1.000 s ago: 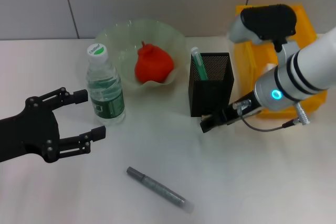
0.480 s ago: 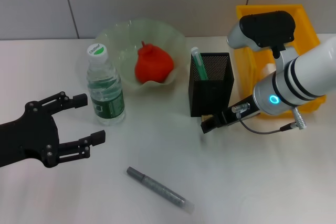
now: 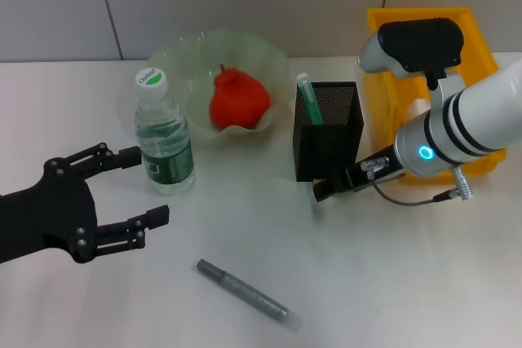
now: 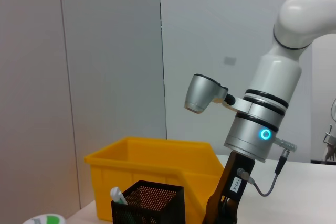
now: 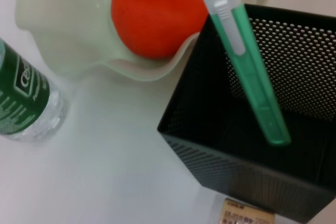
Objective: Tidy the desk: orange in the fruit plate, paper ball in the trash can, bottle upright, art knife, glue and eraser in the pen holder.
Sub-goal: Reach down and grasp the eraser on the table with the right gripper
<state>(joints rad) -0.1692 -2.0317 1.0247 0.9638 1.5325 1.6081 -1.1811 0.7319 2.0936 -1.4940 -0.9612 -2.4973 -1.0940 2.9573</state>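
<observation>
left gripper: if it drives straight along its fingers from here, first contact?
Probably the bottle. The left gripper, open, points toward the robot's right; its upper finger nearly reaches the bottle. Depth is unclear, so the lower finger may pass in front of it.

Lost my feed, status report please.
Left gripper open beside upright bottle. Right gripper low in front of pen holder, art knife inside. Glue stick loose on desk.

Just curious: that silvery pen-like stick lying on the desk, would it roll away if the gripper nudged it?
Probably yes: the silvery stick looks round and lies flat on the desk, so a sideways nudge may roll it. It looks thin and rigid, likely light.
</observation>
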